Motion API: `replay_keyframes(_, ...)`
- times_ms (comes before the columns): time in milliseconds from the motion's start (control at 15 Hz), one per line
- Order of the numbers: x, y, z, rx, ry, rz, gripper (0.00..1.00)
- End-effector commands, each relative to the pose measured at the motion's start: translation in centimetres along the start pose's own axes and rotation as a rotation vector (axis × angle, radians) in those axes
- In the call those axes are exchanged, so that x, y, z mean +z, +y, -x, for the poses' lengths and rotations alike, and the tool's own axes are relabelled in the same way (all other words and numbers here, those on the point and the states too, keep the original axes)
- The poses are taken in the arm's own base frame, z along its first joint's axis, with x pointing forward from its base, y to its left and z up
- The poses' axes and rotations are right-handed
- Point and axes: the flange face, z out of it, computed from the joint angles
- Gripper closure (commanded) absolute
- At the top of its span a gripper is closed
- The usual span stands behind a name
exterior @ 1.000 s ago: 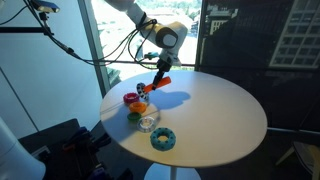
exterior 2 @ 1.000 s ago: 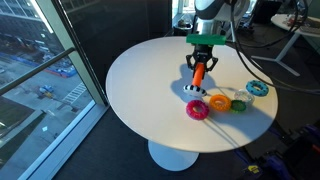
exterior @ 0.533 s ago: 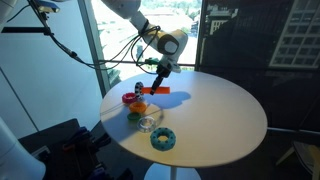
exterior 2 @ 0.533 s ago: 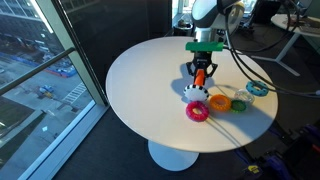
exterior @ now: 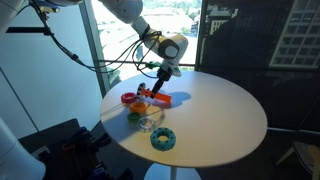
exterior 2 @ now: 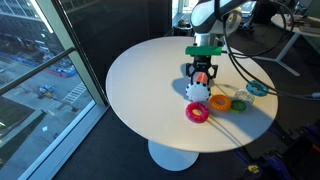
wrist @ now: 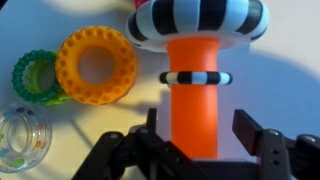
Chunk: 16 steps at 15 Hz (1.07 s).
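An orange post with a black-and-white striped base lies on the round white table. A thin striped band circles it. My gripper straddles the post, open, with a gap showing on each side of the post. In both exterior views the gripper hangs low over the post, whose base points toward the pink ring.
An orange ring, a green ring and a clear ring lie left of the post. A teal ring lies farther off. The table edge is close to the rings.
The gripper came down with the orange post and laid it on the table. Its jaws, shut on the post before, now stand apart from it.
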Motion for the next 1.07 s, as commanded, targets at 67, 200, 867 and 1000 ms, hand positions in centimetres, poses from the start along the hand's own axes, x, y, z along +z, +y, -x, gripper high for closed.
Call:
replay_keyframes(67,-1.8,-0.5,0.0,-0.028,0.101,-0.051,0.00)
replay_keyframes(200,-2.7,-0.8,0.2,-0.048,0.175,-0.096,0.00)
replay_keyframes(867,-4.6,-1.0,2.1,-0.121,0.338,-0.218,0.00)
replay_keyframes(1000,-4.5,-0.6,2.6,-0.134,0.334,-0.225,0.00)
